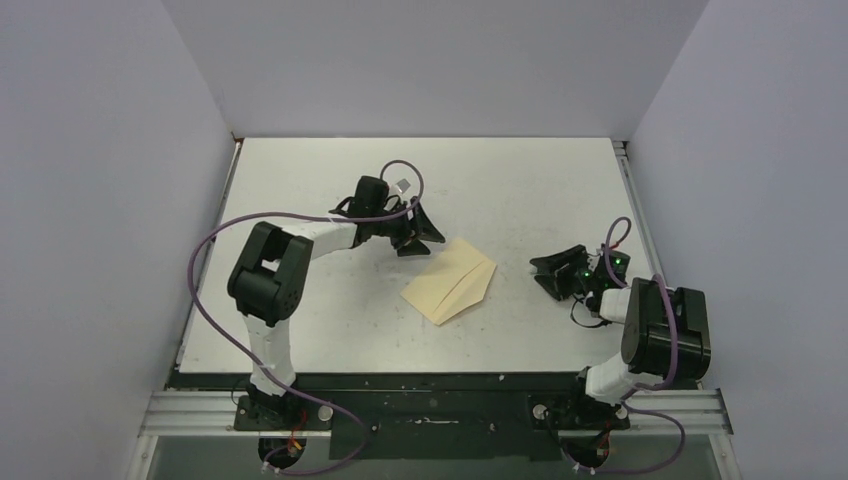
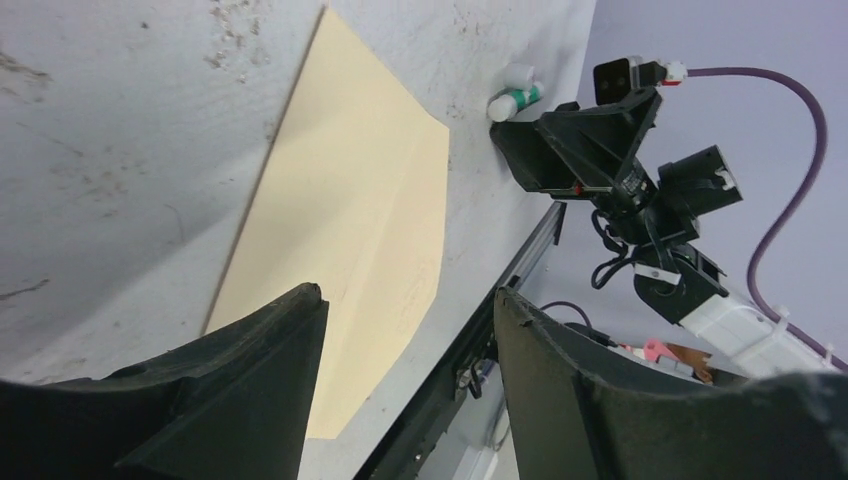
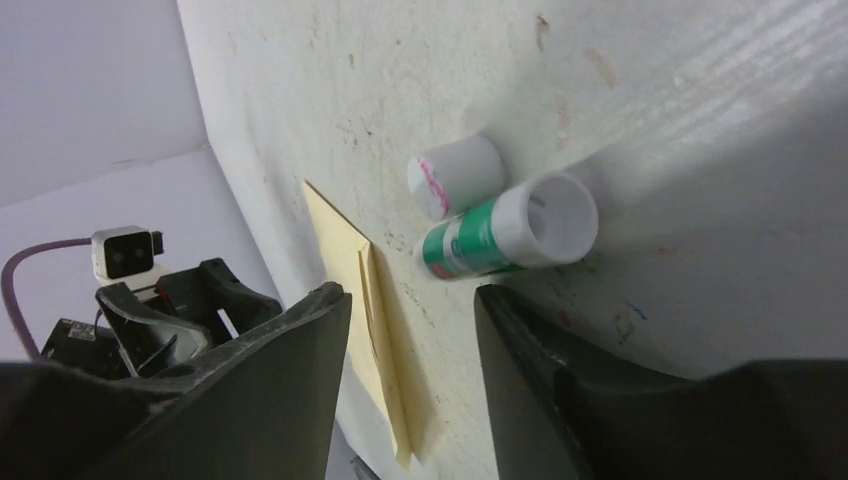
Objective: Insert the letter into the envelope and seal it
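The pale tan envelope (image 1: 452,282) lies flat at the middle of the table, its flap folded over its body; it also shows as the envelope (image 2: 340,220) and the envelope (image 3: 375,330), where one edge lifts slightly. The letter is hidden from every view. My left gripper (image 1: 420,240) hovers just beyond the envelope's far left corner, open and empty (image 2: 410,295). My right gripper (image 1: 540,276) stands to the right of the envelope, open with nothing between its fingers (image 3: 412,292).
A green and white glue stick (image 3: 505,230) lies uncapped on the table in front of the right gripper, its white cap (image 3: 455,175) beside it; the glue stick (image 2: 515,100) also shows beyond the envelope. Grey walls enclose the table (image 1: 330,180).
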Controlling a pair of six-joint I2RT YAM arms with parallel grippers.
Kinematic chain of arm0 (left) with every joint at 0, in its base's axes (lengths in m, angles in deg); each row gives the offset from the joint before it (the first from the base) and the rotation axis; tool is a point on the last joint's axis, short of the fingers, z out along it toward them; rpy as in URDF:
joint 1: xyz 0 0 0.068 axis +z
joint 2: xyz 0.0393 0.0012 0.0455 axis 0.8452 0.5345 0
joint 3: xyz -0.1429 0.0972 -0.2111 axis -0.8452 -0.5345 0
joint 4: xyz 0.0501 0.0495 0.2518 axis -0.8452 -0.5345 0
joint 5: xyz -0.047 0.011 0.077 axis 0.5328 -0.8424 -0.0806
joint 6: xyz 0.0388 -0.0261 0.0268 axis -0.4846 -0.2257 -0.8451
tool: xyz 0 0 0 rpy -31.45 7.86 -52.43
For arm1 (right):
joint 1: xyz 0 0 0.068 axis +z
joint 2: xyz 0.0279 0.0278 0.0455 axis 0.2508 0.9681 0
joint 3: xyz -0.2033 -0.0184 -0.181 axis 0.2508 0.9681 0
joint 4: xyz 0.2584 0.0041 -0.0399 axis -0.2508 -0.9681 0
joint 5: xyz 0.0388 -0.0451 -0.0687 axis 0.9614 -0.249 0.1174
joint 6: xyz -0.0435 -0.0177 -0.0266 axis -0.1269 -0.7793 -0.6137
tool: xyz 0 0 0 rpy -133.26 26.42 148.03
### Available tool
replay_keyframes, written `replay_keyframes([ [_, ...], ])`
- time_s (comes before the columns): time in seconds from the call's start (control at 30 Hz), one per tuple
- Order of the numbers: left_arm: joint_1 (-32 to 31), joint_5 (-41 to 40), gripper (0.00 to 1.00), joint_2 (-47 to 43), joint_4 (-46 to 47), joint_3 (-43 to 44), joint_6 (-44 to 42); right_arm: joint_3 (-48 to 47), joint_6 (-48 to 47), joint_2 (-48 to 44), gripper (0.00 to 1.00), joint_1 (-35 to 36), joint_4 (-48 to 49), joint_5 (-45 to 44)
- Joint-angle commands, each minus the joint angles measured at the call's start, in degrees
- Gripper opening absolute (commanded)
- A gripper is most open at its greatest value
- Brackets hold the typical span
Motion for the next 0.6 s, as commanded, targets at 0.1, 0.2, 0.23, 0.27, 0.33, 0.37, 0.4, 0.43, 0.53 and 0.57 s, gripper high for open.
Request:
replay_keyframes([
  [0.1,1.46,-7.38,0.65,-4.56,-7.12,-0.26,-9.69,0.15,-2.39,-1.42,0.68,-1.53,-3.7,-0.93],
  [0.2,1.54,-9.91,0.66,-5.04,-10.05,0.29,-12.48,-0.72,-4.59,-4.26,0.71,-1.56,-8.74,-1.76],
  [0.23,1.54,-10.81,0.67,-5.33,-10.76,0.48,-13.28,-0.94,-5.24,-5.41,0.71,-1.56,-10.35,-2.15],
  [0.27,1.52,-11.84,0.67,-5.67,-11.55,0.58,-14.23,-1.12,-5.94,-6.83,0.72,-1.56,-12.07,-2.57],
  [0.33,1.6,-13.48,0.67,-6.42,-12.96,0.63,-16.12,-1.52,-7.62,-9.39,0.7,-1.56,-15.43,-3.29],
  [0.37,1.63,-14.22,0.67,-6.7,-13.72,0.64,-17.07,-1.59,-8.54,-10.94,0.67,-1.56,-17.35,-3.58],
  [0.4,1.6,-14.77,0.67,-7.05,-14.34,0.52,-18.02,-1.48,-9.61,-12.45,0.64,-1.48,-18.61,-3.76],
  [0.43,1.63,-14.96,0.66,-7.41,-14.7,0.23,-19.02,-1.46,-11.09,-13.96,0.6,-1.22,-20.86,-3.98],
  [0.53,1.63,-13.01,0.54,-8.58,-13.46,-1.62,-20.49,-1.02,-14.67,-18.35,0.48,0.64,-26.83,-6.0],
  [0.57,1.63,-11.09,0.5,-9.02,-12.31,-2.73,-20.47,-0.47,-15.45,-19.61,0.42,1.55,-28.27,-6.81],
])
